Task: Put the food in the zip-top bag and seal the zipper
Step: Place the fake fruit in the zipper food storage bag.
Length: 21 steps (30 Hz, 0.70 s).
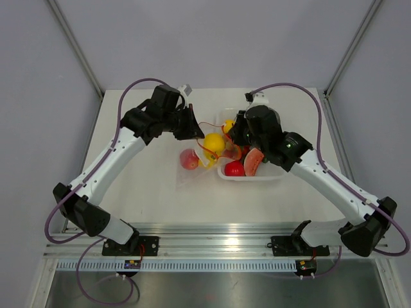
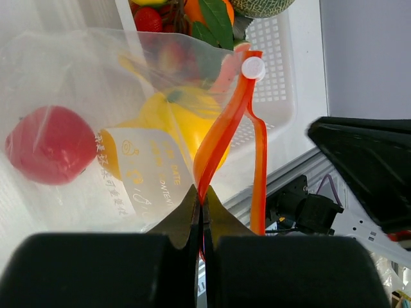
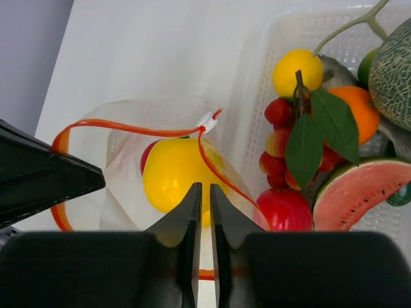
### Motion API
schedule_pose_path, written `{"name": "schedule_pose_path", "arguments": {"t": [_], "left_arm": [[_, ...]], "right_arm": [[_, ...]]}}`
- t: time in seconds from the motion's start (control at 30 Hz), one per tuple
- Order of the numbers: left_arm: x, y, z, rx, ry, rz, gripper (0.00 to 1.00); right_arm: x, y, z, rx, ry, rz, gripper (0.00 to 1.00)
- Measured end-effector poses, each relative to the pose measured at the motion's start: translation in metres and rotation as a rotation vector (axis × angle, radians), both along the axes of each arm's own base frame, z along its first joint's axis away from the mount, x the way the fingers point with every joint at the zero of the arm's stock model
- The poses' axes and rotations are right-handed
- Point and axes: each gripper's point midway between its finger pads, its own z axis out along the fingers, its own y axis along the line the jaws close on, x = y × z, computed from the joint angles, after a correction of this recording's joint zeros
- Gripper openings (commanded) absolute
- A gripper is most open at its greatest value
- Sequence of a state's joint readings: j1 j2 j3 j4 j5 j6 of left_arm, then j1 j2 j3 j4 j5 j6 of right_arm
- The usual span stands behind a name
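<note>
The clear zip-top bag (image 1: pixel 192 168) lies left of the white tray, mouth held up. My left gripper (image 2: pixel 202 192) is shut on the red-orange zipper (image 2: pixel 221 135) strip at the bag's mouth. Food inside the bag: two yellow fruits (image 2: pixel 186 119) and a red apple (image 2: pixel 51 144). The zipper's white slider (image 3: pixel 207 120) sits at one end of the open mouth. My right gripper (image 3: pixel 205 186) hovers over the yellow fruits, its jaws a narrow slit apart with nothing between them. From above, the left gripper (image 1: pixel 196 133) and the right gripper (image 1: pixel 232 138) flank the yellow fruits.
The white tray (image 3: pixel 257 77) at the right holds more food: a lemon (image 3: pixel 297 72), an orange (image 3: pixel 363 112) with green leaves, small red berries (image 3: pixel 279 138), a red apple (image 3: pixel 286 208), a watermelon slice (image 3: pixel 356 192) and a netted melon (image 3: pixel 392 70).
</note>
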<state>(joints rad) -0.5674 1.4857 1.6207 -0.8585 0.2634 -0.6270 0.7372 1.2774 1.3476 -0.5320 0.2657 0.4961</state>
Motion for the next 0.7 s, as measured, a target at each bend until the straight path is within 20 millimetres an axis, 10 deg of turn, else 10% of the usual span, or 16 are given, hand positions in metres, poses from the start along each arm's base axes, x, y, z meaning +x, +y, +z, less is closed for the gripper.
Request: {"name": "schedule_pose_path", "arguments": {"t": [0.4, 0.57, 0.7], "left_arm": [[-0.002, -0.007, -0.005, -0.026, 0.017, -0.026, 0.0], [-0.002, -0.007, -0.012, -0.025, 0.028, -0.025, 0.0], [-0.003, -0.006, -0.019, -0.015, 0.04, -0.024, 0.0]], "right_arm": [[0.008, 0.058, -0.104, -0.061, 0.271, 0.143, 0.09], [-0.003, 0.085, -0.111, -0.045, 0.311, 0.23, 0.12], [-0.006, 0.07, -0.092, -0.049, 0.245, 0.183, 0.32]]}}
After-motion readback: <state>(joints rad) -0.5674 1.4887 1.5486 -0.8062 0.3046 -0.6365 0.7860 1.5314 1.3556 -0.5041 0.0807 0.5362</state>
